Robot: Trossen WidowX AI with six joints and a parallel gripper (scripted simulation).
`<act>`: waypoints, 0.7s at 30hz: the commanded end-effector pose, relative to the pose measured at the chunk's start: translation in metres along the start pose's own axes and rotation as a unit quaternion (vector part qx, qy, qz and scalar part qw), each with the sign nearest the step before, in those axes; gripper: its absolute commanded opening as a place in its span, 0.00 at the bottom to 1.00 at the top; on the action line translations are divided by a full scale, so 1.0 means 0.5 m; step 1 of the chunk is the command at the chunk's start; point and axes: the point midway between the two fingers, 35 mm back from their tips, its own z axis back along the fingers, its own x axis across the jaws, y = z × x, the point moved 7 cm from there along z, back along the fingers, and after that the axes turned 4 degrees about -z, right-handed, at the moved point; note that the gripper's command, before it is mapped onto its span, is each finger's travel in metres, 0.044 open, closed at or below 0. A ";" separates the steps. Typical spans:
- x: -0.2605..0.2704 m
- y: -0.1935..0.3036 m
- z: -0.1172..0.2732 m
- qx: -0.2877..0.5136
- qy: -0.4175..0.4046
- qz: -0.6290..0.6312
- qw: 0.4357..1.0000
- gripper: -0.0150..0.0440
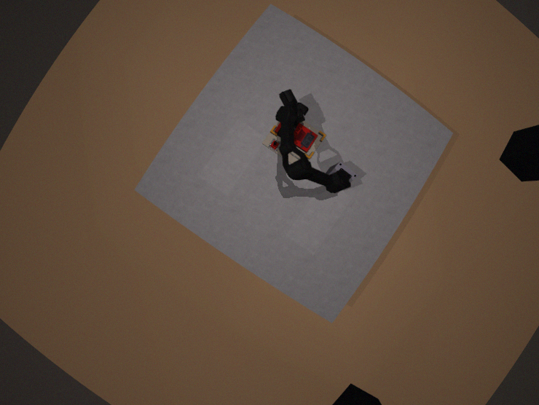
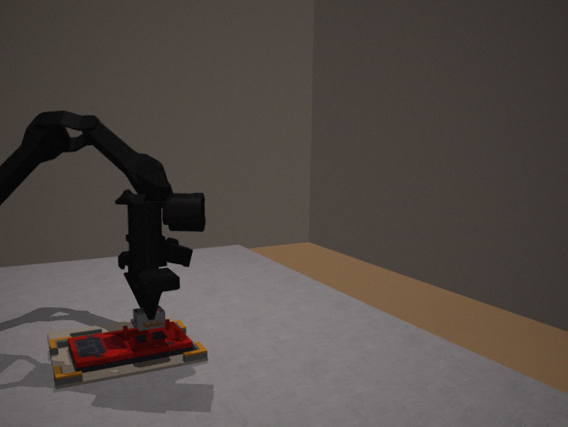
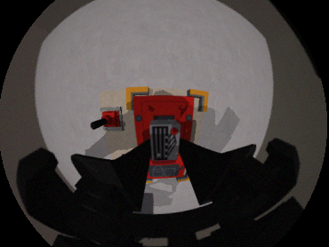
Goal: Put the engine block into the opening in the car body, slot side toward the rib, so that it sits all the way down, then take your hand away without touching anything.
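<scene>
The grey engine block (image 2: 139, 320) (image 3: 159, 144) is level, between the fingertips of my gripper (image 2: 151, 315) (image 3: 164, 141), which is shut on it. It is over the middle of the red car body (image 1: 307, 138) (image 2: 106, 352) (image 3: 162, 104), low among its red posts. In the exterior view, dark parts of the opening show below the block, so its underside looks slightly above the body's top. The wrist view shows a dark strip of the opening at the block's far edge. The slot side and the rib cannot be made out. The arm hides the block in the top view.
The body sits on a beige tray (image 2: 105, 375) (image 3: 111, 98) with yellow corner brackets. A red piece with an upright black stick (image 1: 274, 144) (image 3: 111, 119) stands on the tray beside the body. The arm's base (image 1: 341, 177) is on the same grey mat (image 1: 244, 208).
</scene>
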 end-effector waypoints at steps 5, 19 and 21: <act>-0.007 -0.001 0.003 -0.001 0.003 -0.018 1.000 0.52; -0.007 -0.001 0.003 -0.001 0.003 -0.006 1.000 0.52; -0.006 0.000 0.003 -0.001 0.003 0.000 1.000 0.52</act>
